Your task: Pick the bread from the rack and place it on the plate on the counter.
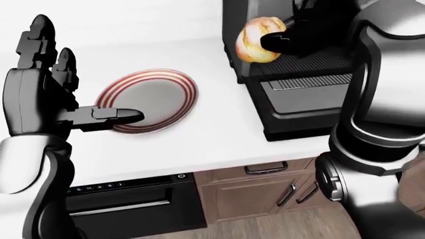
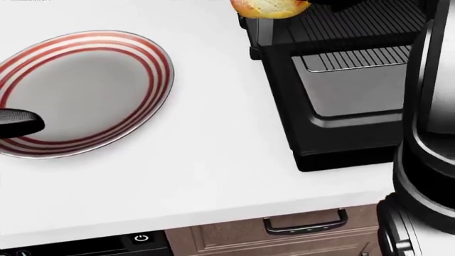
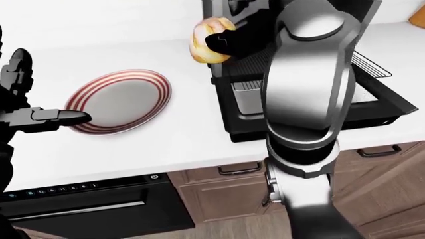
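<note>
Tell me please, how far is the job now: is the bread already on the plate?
Not yet. Done: the bread is off the rack, gripped by the right hand at the left edge of the toaster oven. In hand: carrying it leftward. Left: bring it over the red-striped plate, which lies bare on the white counter, and release. The left hand hovers open beside the plate.
</note>
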Robot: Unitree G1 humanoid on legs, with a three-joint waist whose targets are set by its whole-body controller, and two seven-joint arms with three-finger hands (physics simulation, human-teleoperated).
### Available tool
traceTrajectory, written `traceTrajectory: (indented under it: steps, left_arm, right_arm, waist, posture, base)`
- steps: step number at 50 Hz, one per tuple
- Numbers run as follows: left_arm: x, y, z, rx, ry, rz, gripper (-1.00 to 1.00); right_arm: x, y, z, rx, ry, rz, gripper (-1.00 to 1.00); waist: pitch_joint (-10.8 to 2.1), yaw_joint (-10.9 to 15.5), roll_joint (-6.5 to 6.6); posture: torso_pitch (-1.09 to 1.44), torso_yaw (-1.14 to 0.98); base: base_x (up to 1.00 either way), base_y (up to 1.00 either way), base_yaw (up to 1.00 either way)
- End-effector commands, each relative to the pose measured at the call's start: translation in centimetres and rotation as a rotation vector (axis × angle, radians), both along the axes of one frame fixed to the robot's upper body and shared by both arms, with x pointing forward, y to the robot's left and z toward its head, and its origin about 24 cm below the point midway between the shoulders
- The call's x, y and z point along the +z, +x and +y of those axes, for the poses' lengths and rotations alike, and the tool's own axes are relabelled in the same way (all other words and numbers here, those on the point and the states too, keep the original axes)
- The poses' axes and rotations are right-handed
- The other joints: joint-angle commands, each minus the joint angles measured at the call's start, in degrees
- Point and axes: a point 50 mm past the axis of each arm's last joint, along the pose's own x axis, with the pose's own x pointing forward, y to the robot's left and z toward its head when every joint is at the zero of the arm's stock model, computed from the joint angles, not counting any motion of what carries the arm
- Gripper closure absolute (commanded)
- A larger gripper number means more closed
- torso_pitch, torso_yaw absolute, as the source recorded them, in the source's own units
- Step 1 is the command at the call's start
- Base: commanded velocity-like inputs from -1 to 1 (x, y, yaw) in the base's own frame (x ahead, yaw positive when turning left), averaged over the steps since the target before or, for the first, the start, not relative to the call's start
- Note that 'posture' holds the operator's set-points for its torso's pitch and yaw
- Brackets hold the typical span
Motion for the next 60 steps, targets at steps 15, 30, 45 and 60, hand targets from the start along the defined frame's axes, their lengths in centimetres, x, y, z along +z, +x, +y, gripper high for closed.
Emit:
traceTrajectory:
  steps: [15,30,45,60]
  left_arm:
    - [1.0,-0.9,0.3,0.016,0.019,-0.072,-1.0]
    - [1.2,-0.8,0.2,0.021,0.025,-0.075,-1.0]
    - [0.9,-0.8,0.4,0.026,0.026,-0.07,-1.0]
    - [0.8,-0.9,0.3,0.027,0.033,-0.068,-1.0]
  right_arm:
    - [2.0,0.2,2.5,0.055,-0.03,-0.103,1.0]
    - [2.0,1.4,3.6,0.083,-0.058,-0.109,1.0]
    - [0.6,3.0,4.6,0.108,-0.068,-0.086,1.0]
    - [-1.4,7.0,4.8,0.105,-0.064,-0.025,1.0]
  waist:
    - [-1.61,3.58,0.22]
    - [-2.12,9.32,0.46]
    - [-2.95,16.09,1.39]
    - [-3.87,21.41,1.79]
  posture:
    - [0.0,0.19]
    - [0.0,0.27]
    - [0.0,0.34]
    - [0.0,0.42]
  base:
    - [0.0,0.0,0.0]
    - [0.0,0.0,0.0]
    - [0.0,0.0,0.0]
    - [0.0,0.0,0.0]
